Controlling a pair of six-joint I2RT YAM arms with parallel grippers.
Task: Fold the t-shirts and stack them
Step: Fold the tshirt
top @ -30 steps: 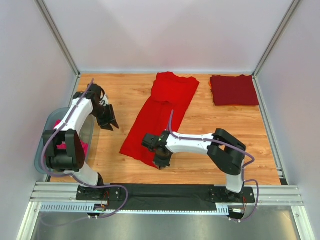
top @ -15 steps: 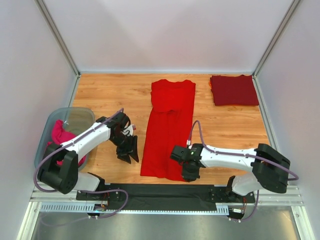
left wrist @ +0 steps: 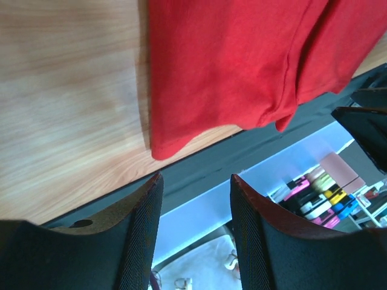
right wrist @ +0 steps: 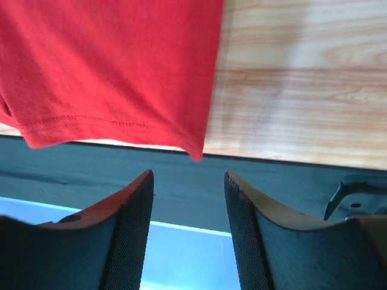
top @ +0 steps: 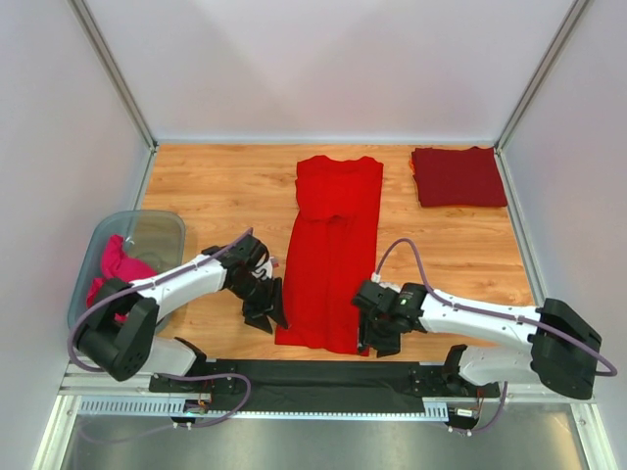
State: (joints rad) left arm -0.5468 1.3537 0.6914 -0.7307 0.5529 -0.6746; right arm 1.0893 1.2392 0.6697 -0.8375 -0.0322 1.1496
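The bright red t-shirt [top: 331, 255] lies as a long folded strip down the middle of the table, its hem at the near edge. The maroon t-shirt [top: 458, 176] lies folded at the back right. My left gripper [top: 266, 311] stands open just left of the red hem's near corner. My right gripper [top: 377, 333] stands open just right of the other corner. In the left wrist view the red t-shirt [left wrist: 242, 60] lies beyond the empty left gripper [left wrist: 195, 178]. The right wrist view shows the red t-shirt's hem [right wrist: 109, 66] just beyond the empty right gripper [right wrist: 188, 174].
A clear plastic bin [top: 168, 227] holding pink cloth [top: 118, 266] stands at the left edge. A black strip [top: 323, 377] runs along the table's near edge in front of the hem. Grey walls close the back and sides.
The red t-shirt went from lying slanted to straight, drawn toward the near edge. My right gripper opened and let go of its hem. My left gripper moved from near the bin to the hem's left corner.
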